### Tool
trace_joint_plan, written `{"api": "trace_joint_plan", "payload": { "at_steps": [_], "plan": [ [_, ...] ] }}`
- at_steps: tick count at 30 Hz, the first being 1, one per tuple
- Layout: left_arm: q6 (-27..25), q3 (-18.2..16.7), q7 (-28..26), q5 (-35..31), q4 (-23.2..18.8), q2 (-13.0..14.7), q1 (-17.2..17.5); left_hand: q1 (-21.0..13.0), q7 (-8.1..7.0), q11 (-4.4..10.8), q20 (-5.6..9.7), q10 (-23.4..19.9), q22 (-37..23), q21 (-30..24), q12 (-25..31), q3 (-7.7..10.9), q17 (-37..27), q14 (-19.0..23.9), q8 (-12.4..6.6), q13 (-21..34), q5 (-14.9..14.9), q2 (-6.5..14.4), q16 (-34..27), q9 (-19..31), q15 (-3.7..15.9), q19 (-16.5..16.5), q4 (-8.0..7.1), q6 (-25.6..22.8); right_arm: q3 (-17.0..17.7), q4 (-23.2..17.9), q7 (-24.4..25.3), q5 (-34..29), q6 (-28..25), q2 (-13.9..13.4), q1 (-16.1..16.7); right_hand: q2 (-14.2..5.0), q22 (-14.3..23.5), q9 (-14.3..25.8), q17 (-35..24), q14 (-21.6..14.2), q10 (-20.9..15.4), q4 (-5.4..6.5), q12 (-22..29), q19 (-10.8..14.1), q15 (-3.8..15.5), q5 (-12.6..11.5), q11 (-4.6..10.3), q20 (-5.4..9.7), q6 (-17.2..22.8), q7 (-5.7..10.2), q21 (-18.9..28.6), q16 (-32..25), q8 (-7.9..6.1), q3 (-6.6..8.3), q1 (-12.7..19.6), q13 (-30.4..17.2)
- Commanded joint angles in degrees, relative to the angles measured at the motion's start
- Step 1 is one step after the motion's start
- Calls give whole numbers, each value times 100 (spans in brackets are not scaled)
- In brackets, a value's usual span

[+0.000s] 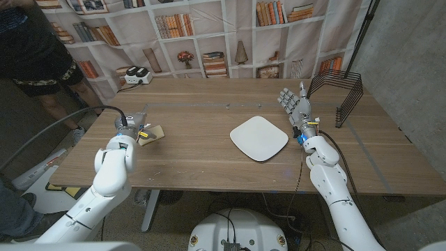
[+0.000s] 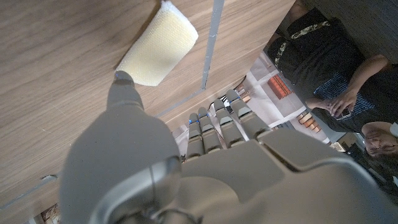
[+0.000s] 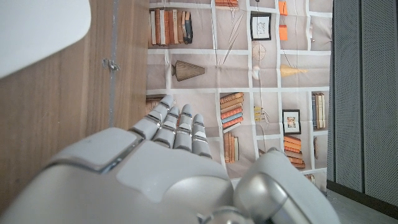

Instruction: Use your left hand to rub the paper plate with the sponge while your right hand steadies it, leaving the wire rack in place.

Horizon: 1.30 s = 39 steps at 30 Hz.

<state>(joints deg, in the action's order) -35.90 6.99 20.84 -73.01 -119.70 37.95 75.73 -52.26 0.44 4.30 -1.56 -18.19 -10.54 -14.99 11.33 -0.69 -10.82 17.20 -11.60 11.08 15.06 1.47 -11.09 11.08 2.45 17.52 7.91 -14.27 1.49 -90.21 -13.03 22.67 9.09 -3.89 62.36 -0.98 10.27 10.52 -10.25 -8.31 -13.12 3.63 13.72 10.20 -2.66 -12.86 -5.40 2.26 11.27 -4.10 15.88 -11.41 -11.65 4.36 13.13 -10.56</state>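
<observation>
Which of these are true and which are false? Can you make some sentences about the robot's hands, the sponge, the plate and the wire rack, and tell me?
1. The sponge lies on the plate. False: it lies on the wooden table by the left hand, well apart from the paper plate.
2. The right hand holds nothing, its fingers apart. True.
3. The wire rack stands at the table's far right corner, beyond the right hand. True.
4. The right hand presses down on the plate. False: it is beside the plate, not on it.
5. The plate is white and has nothing on it. True.
</observation>
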Motion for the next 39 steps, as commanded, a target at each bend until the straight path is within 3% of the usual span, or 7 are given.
{"api": "trace_joint_plan", "payload": {
  "at_steps": [1,5,11,30,39],
  "plan": [
    [69,-216,49,676,104,-120,-41,-48,45,-14,-41,1,-29,-37,28,-19,-14,62,-30,8,32,29,-42,17,-26,86,-17,-62,-53,-4,78,-99,-131,-25,-20,-26,13,25,-33,-36,-57,-30,-19,39,0,25,-18,36,22,0,-10,20,-13,23,59,-8],
    [306,-508,-84,1319,127,-168,27,-59,58,-61,-75,-7,-30,-33,31,-19,-18,66,-32,10,37,47,-42,19,-72,94,-27,-67,-76,-11,97,-129,-137,-23,-24,-30,14,26,-33,-40,-51,-33,-25,42,-3,29,-15,35,24,10,-18,21,-11,23,63,-9],
    [304,-503,-95,1485,151,-48,5,-72,81,-112,-77,-24,-31,-26,37,-14,-22,70,-41,11,41,77,-43,20,-85,92,-39,-95,-99,-30,148,-182,-159,-28,-23,-35,14,26,-33,-41,-60,-38,-26,44,-11,34,-6,32,25,12,-30,25,-7,22,68,-9],
    [136,-183,-91,1620,422,195,-292,-121,67,-73,-74,-50,-35,26,42,5,-29,74,-48,13,44,158,-42,22,-79,0,-59,-128,-126,-40,241,-225,-265,-27,-24,-48,16,27,-33,-45,-69,-52,-37,48,-12,49,-13,22,39,0,-66,34,-1,19,81,-11],
    [70,-249,-262,1733,436,234,-185,-141,82,-76,-76,-55,-36,30,42,12,-30,78,-40,14,43,181,-42,23,-82,3,-63,-114,-176,-52,294,-279,-324,-23,-54,-56,17,27,-33,-42,-69,-61,-44,46,-8,54,1,26,40,5,-84,39,4,19,91,-12]
  ]
}}
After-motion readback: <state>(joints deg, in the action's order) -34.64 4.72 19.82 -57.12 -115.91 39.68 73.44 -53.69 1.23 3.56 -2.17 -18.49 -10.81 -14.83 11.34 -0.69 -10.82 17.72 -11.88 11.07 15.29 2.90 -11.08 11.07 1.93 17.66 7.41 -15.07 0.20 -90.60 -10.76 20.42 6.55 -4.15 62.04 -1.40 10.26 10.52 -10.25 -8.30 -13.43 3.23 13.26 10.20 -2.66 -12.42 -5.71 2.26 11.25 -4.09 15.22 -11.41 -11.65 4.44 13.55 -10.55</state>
